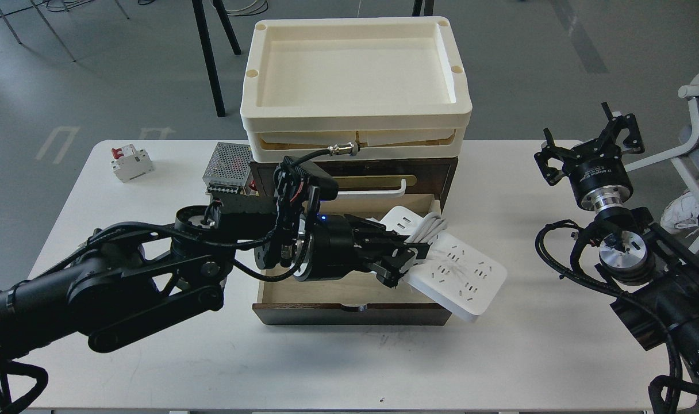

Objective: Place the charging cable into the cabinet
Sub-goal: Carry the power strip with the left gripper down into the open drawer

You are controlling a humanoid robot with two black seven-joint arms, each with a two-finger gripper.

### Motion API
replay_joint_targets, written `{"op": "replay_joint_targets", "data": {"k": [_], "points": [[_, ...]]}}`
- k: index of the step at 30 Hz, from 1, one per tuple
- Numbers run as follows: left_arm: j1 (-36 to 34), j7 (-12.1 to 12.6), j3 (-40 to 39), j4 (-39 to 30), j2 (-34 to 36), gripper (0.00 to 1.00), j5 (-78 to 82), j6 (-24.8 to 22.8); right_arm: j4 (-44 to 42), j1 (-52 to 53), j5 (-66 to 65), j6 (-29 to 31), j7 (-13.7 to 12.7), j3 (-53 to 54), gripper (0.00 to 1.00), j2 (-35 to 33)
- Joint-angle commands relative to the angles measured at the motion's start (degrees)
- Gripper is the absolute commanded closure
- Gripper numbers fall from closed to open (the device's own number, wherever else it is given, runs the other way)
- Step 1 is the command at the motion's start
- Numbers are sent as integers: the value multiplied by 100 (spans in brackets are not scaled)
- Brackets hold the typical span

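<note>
My left gripper (404, 259) is shut on the charging cable, a flat white power strip with its cord looped around it. It holds the strip tilted over the open pale wood drawer (349, 296) of the dark brown cabinet (447, 172), the strip's right end hanging past the drawer's right side. The arm hides most of the drawer's inside. The white bar handle (384, 192) shows partly. A cream tray (355, 75) sits on top of the cabinet. My right gripper (594, 135) is open and empty, raised at the table's right.
A small white breaker with a red switch (131, 163) lies at the back left. A perforated metal box (229, 169) stands left of the cabinet. The white table (499, 356) ends close in front. Chair legs stand behind.
</note>
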Motion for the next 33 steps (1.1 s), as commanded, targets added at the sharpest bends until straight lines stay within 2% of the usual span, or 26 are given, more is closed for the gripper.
{"op": "replay_joint_targets", "data": {"k": [1, 5, 11, 19, 21, 24, 29, 33], "points": [[26, -43, 1, 490, 24, 93, -19, 1, 0, 0, 0, 1, 0, 0, 0, 0], [61, -87, 9, 974, 41, 93, -37, 1, 0, 0, 0, 1, 0, 0, 0, 0], [167, -61, 36, 1194, 33, 92, -72, 1, 0, 0, 0, 1, 0, 0, 0, 0], [176, -78, 45, 2046, -29, 90, -55, 1, 9, 0, 0, 1, 0, -8, 0, 0], [167, -69, 53, 2073, -20, 83, -55, 1, 9, 0, 0, 1, 0, -8, 0, 0], [176, 10, 89, 2082, -11, 58, -46, 1, 9, 0, 0, 1, 0, -8, 0, 0], [237, -16, 97, 2021, 24, 54, -37, 1, 9, 0, 0, 1, 0, -8, 0, 0], [229, -95, -25, 1680, 76, 41, -63, 1, 9, -9, 0, 1, 0, -8, 0, 0]]}}
